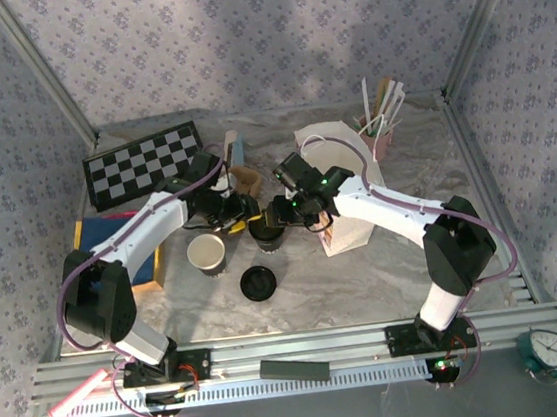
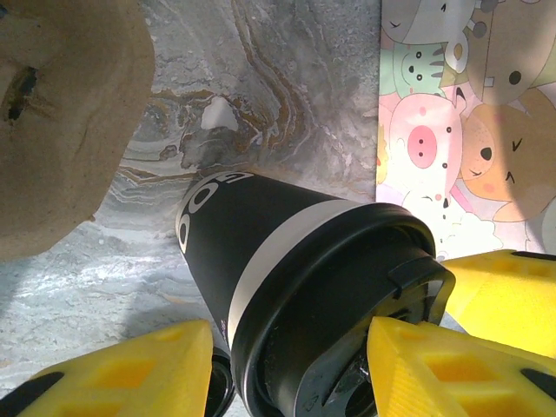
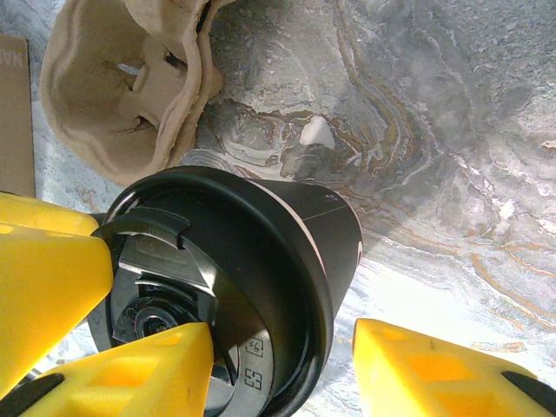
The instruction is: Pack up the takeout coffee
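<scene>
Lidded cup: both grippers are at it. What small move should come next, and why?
Probably close the left gripper on the cup before lifting: one finger is beside the lid and the other over its top, and a firm grip is not evident. The right gripper crowds that lid, so lifting now may tip it.

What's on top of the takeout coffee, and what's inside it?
A round black plastic lid sits on the takeout coffee, covering its mouth. The lid hides whatever is inside.
</scene>
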`<state>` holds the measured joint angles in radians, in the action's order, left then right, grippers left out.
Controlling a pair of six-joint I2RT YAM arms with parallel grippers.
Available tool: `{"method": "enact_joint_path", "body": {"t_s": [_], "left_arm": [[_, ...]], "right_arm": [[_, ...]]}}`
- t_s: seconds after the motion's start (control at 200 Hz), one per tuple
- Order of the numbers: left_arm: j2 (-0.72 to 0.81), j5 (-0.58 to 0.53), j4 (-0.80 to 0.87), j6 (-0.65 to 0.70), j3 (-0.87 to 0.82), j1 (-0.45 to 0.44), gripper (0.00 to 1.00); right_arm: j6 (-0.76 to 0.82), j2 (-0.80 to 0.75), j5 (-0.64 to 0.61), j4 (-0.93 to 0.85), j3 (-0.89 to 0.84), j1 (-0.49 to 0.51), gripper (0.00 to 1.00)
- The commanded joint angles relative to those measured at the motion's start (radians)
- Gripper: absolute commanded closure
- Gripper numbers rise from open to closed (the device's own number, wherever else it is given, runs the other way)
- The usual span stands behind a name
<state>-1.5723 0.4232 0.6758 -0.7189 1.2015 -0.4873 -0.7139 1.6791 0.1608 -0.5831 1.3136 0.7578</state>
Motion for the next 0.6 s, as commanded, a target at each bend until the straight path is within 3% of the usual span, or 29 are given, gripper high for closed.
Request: {"method": "enact_joint_path", "body": {"t_s": [0.0, 0.595], "left_arm": [[-0.026, -0.074, 0.077, 0.021, -0.033, -0.004, 0.52], [-0.063, -0.101, 0.088, 0.021, -0.17, -0.01, 0.54]], "right_arm": [[0.026, 0.035, -0.03, -0.105, -0.012, 0.009, 0.53], [0.022, 0.036, -0.03, -0.088, -0.04, 0.011, 0.53]]}}
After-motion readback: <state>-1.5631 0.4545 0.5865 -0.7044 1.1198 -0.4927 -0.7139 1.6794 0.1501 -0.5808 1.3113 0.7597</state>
